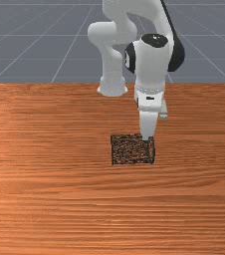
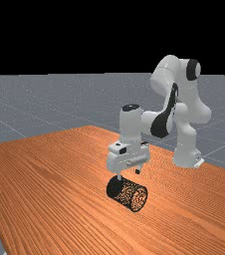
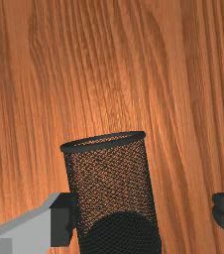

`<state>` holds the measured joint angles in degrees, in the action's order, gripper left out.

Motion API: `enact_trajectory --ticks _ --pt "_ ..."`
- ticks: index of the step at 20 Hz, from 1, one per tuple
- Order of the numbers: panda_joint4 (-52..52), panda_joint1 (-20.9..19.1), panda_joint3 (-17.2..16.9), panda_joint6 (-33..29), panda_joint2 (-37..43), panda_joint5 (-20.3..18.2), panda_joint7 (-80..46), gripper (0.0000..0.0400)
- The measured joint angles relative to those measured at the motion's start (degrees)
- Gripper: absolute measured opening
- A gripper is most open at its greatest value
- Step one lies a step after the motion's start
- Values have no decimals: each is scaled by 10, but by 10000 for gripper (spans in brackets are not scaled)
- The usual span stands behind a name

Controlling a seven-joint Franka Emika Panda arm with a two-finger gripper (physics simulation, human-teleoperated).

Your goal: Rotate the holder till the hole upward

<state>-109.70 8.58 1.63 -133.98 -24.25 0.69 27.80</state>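
In the far view my gripper (image 2: pixel 128 175) stands open just above the holder (image 2: pixel 128 193), one finger at its darker end, the other off to the side. The holder is a black mesh cylinder lying on its side. Seen from the front, the gripper (image 1: pixel 155 127) is over the right end of the holder (image 1: pixel 131 149). In the wrist view the open gripper (image 3: pixel 144 217) has one finger close against the side of the holder (image 3: pixel 111 183) and the other well apart from it. The holder's open rim points away from the hand; its base lies nearer the fingers.
Wooden table surface (image 1: pixel 45 149) surrounds the holder on all sides. The arm's base (image 2: pixel 185 157) stands at the table's edge, behind the holder in the front view.
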Motion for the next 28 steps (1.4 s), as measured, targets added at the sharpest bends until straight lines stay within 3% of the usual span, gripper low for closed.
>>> enact_trajectory --ticks 3,4,10,11,18,19,20,23,24,25,27,28 --pt "17 22 8 6 -10 4 -26 400" --pt "16 12 26 0 -12 -19 16 400" --pt "35 33 34 4 -24 -17 -10 400" --pt "61 44 28 41 -36 -2 -28 400" --pt "211 41 28 130 -121 -4 -16 400" --pt "196 55 12 101 -114 24 -37 400" --pt "230 42 26 131 -133 -1 -16 400" --pt "242 40 26 132 -151 -3 -14 400" --pt "244 40 26 128 -159 -3 -13 400" --pt "217 53 11 86 -153 21 -33 400" --pt "234 43 23 93 -177 2 -16 400" --pt "218 55 10 66 -177 22 -34 400"
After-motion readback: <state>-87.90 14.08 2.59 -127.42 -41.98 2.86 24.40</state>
